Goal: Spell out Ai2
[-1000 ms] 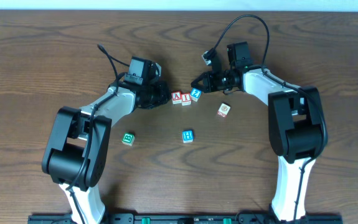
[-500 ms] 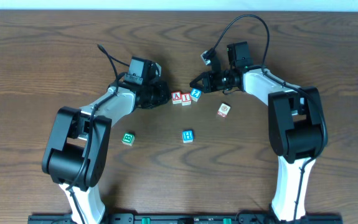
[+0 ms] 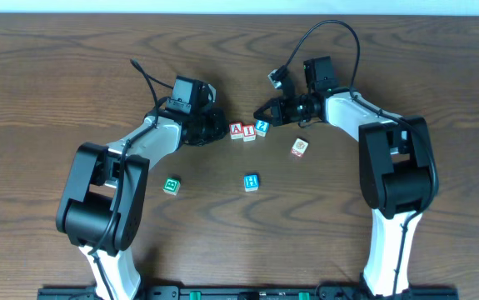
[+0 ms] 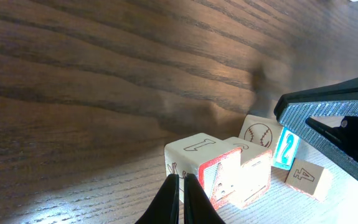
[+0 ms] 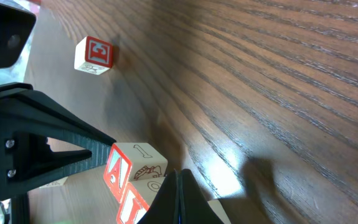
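Left of centre, the left gripper (image 3: 221,131) is clenched on nothing, its tips just beside the A (image 3: 237,130). A, I (image 3: 248,133) and 2 (image 3: 261,127) sit in a close row — the 2 turned slightly askew. Just right of it, the right gripper (image 3: 260,112) — also clenched, empty.

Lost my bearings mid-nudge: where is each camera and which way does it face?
Overhead: above the table, looking straight down; both arms, left gripper and right gripper flanking the A cube.
Left wrist: low, facing the right gripper; own shut gripper at bottom.
Right wrist: low, facing the left gripper; own shut gripper at bottom.
Shared: both wrist views see the A cube.
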